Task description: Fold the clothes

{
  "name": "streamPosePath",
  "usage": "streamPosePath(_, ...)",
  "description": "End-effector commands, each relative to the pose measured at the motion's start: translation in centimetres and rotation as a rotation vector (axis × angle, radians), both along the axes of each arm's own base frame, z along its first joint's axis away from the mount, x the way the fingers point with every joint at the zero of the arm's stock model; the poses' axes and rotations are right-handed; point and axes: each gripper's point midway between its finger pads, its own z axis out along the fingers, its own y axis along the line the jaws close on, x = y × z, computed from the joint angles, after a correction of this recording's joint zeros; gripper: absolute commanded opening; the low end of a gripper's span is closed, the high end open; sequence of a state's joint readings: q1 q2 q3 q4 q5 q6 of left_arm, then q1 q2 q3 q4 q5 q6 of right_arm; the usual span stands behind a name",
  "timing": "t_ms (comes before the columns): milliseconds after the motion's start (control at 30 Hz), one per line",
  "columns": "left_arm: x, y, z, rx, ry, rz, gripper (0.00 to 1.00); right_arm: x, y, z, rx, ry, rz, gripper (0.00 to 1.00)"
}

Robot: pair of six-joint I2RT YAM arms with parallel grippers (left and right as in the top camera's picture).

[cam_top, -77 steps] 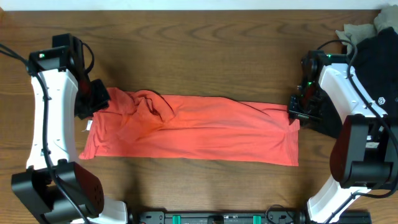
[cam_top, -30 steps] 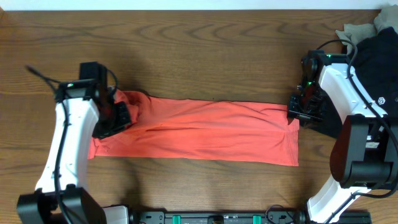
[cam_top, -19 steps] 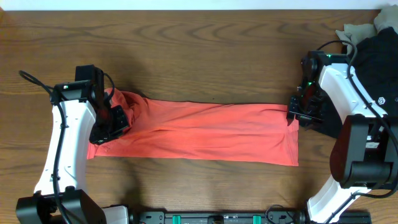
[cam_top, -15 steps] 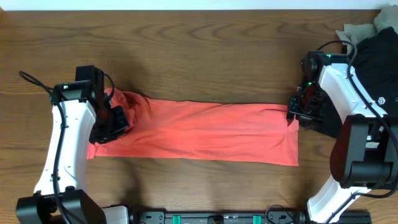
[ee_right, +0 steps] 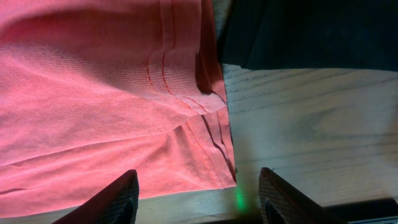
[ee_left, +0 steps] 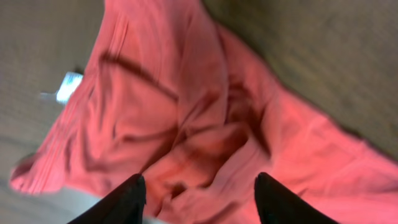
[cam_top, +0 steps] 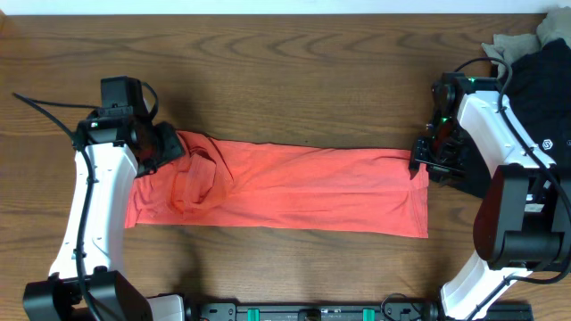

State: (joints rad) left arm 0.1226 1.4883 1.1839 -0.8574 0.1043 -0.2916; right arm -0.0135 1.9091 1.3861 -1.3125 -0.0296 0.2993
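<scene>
Coral T-shirt (cam_top: 294, 189) spans from left tool (ee_left: 199, 182) to right tool (ee_right: 198, 175), both wide, empty

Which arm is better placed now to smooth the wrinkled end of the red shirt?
Left. The left gripper hangs open just at the wrinkled bunch of the shirt. The right gripper, also open, is at the flat hem on the opposite end.

From overhead I get even, bright light and a sharp picture, with only soft shadows on the surface (cam_top: 285, 80). My left wrist view is badly blurred, the red shirt (ee_left: 205, 124) smeared. My right wrist view is crisp, with a small green glow (ee_right: 239, 199) low down.
</scene>
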Motion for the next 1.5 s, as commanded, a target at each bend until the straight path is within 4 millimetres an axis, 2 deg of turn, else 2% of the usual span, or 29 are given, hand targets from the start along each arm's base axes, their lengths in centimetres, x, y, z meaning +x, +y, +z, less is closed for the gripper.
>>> streamPosePath(0,1.0,0.2,-1.3,0.001,0.006,0.005,0.6,-0.2,0.6,0.0,-0.003,0.0,0.019,0.6)
streamPosePath(133,1.7,-0.3,-3.5,-0.035,0.046,-0.007,0.62,-0.2,0.6,0.0,-0.003,0.0,0.019,0.6)
streamPosePath(267,2.4,-0.1,-6.5,-0.035,0.103,-0.015,0.62,-0.2,0.6,0.0,-0.003,0.0,0.019,0.6)
streamPosePath(433,3.8,0.0,-9.4,-0.037,0.115,-0.015,0.6,-0.1,0.6,-0.1,-0.003,-0.003,0.019,0.6)
streamPosePath(533,3.9,0.0,-10.2,-0.039,0.127,-0.014,0.47,-0.1,0.6,-0.1,-0.003,-0.004,0.02,0.6)
streamPosePath(700,3.5,0.1,-10.4,-0.04,0.144,-0.014,0.07,0.1,0.6,-0.1,-0.003,-0.013,0.019,0.61)
streamPosePath(733,3.5,0.3,-10.3,-0.033,0.144,-0.009,0.06,0.2,0.6,-0.1,-0.003,-0.014,0.02,0.61)
streamPosePath(800,3.5,0.9,-9.9,-0.022,0.138,0.004,0.06,0.2,0.6,-0.2,-0.003,-0.017,0.019,0.61)
streamPosePath(900,3.3,2.8,-8.5,-0.001,0.121,0.065,0.06,0.3,0.6,-0.2,-0.003,-0.018,0.024,0.61)
streamPosePath(1033,1.6,5.9,-7.2,-0.022,0.135,0.247,0.06,0.3,0.6,-0.2,-0.003,-0.019,0.024,0.61)
streamPosePath(1167,-0.9,7.9,-7.9,-0.052,0.204,0.376,0.06,0.4,0.6,-0.2,-0.003,-0.026,0.023,0.61)
streamPosePath(1267,-2.2,8.4,-8.7,-0.062,0.249,0.402,0.06,0.4,0.6,-0.2,-0.003,-0.026,0.024,0.61)
streamPosePath(1367,-3.2,8.5,-9.3,-0.053,0.289,0.412,0.13,0.4,0.6,-0.2,-0.003,-0.026,0.024,0.61)
streamPosePath(1467,-3.6,9.2,-9.4,-0.01,0.303,0.42,0.27,0.4,0.6,-0.2,-0.003,-0.024,0.024,0.61)
